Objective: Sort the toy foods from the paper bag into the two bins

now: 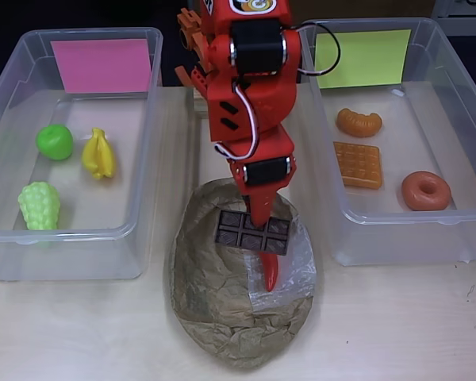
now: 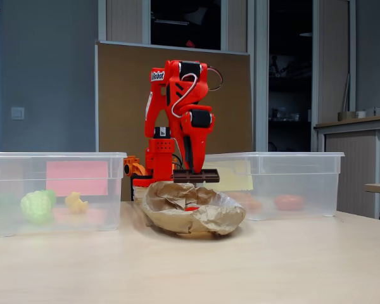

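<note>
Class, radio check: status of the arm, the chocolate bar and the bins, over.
Gripper shut on chocolate bar, lifted just above paper bag. Red chili left in bag. Pink-card bin: three fruits. Yellow-green-card bin: three pastries. Path unobstructed.

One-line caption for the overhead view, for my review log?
Red gripper holds the chocolate bar above the paper bag, between two clear bins.

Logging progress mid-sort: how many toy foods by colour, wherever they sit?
Green: 2, apple, grapes
Yellow: 1, bananas
Orange: 2, croissant, waffle
Brown: 2, donut, chocolate bar held above the paper bag
Red: 1, chili
Total: 8
</note>
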Controlling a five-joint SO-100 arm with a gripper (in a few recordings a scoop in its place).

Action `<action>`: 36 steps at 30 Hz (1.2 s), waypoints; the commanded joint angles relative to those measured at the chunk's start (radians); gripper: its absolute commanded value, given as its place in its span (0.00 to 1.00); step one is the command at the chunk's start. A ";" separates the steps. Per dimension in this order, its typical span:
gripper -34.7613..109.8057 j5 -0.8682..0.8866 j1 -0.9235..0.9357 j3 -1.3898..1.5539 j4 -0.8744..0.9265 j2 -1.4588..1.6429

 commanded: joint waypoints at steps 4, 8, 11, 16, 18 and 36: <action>0.24 0.201 -0.080 0.046 0.075 0.279; 0.24 0.468 -0.204 0.163 0.075 0.454; 0.24 0.699 -0.345 0.252 0.049 0.588; 0.24 1.236 -0.627 0.399 0.048 0.758; 0.24 1.477 -0.747 0.445 0.046 0.802; 0.29 2.327 -1.169 0.772 -0.555 0.893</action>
